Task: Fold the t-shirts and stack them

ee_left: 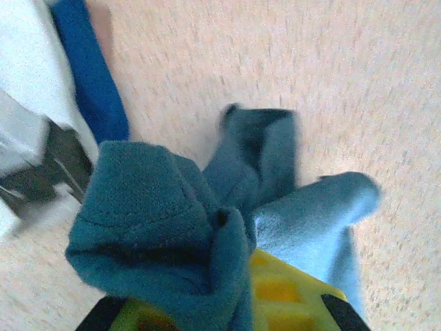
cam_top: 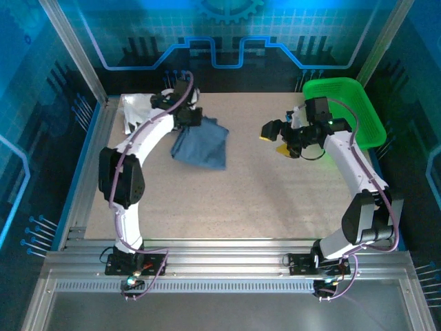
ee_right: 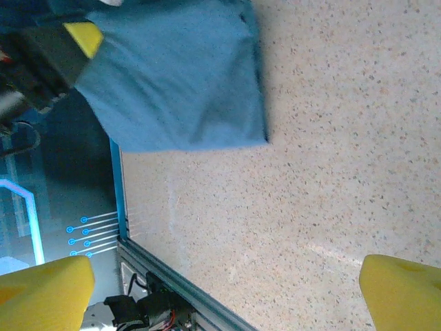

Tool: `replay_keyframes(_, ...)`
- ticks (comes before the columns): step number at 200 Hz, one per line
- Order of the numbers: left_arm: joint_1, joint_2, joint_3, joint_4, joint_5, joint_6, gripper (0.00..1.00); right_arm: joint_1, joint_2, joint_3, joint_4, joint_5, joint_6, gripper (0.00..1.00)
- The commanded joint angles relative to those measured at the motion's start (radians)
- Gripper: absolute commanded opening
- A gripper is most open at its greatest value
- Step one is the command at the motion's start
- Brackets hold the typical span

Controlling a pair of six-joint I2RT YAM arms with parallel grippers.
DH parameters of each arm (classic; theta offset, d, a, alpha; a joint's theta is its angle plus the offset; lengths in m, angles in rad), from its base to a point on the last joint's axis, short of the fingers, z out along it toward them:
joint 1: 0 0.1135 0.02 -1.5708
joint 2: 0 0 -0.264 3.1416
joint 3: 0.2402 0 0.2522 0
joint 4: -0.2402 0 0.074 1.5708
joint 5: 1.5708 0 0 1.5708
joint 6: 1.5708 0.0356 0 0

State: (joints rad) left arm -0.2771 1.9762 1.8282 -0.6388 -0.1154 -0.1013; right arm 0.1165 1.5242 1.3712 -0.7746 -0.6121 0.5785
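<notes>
Finds left gripper (cam_top: pixel 189 116) clamped on a bunched fold of the large plain slate-blue cloth t-shirt (cam_top: pixel 201 143) trailing crumpled just beside it, right gripper (cam_top: pixel 274 142) spread wide, empty, well apart; judges doubled layers likely to slip or drag unfolded.

I see a plain slate-blue t-shirt (cam_top: pixel 201 141), closer to teal up close, and a white t-shirt (cam_top: pixel 136 110) with dark marks I can't make out. The counter (cam_top: pixel 262 200) is beige with fine dark speckles. The basket (cam_top: pixel 344 110) is bright green. The right pincer (cam_top: pixel 277 140) has yellow pads (ee_right: pixel 400 286).
</notes>
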Motion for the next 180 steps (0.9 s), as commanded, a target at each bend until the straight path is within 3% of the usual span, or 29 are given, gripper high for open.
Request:
replay_keyframes(1,0.024,-0.012,0.099,0.026,0.123,0.094,0.0,-0.01,-0.007,0.042,0.02,-0.031,-0.014,1.0)
replay_keyframes(93,0.088,0.193,0.655,-0.174,0.24,0.132,0.0,-0.01,0.061,0.107,-0.01,-0.042,-0.025,1.0)
replay_keyframes(180,0.198,0.211,0.707,-0.145,0.305,0.085,0.0,-0.002,0.132,0.173,-0.037,-0.049,-0.029,1.0)
